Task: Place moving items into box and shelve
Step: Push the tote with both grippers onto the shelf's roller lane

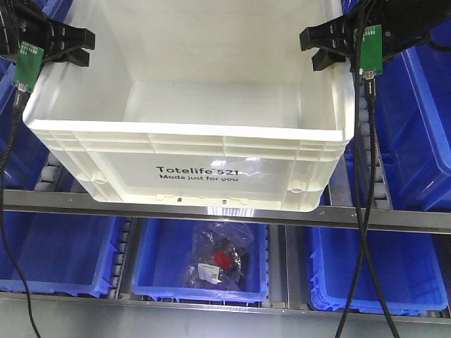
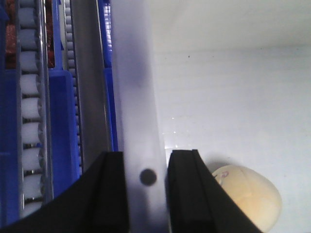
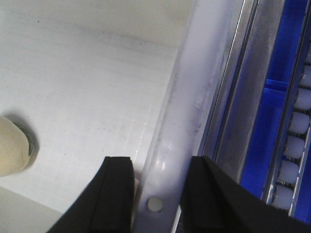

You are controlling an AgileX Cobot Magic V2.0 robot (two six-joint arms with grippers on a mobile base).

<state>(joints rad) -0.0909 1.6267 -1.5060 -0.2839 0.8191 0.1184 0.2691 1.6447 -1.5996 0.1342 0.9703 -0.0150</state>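
A: Where is the white crate (image 1: 190, 151) seen?
B: Centre frame, held above the shelf rail (image 1: 225, 211); each rim is clamped by the left end effector (image 2: 147, 187) and right end effector (image 3: 156, 191).
A: And only in wrist views?
B: A cream rounded object (image 2: 252, 196) inside.

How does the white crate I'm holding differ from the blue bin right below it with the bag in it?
The white crate is larger and printed "Totelife 521"; the blue bin is smaller and shows no print. The crate is clamped at its side rims by the left gripper and right gripper; nothing grips the bin. The crate holds a pale rounded item; the bin holds a clear bag. Both are open-topped.
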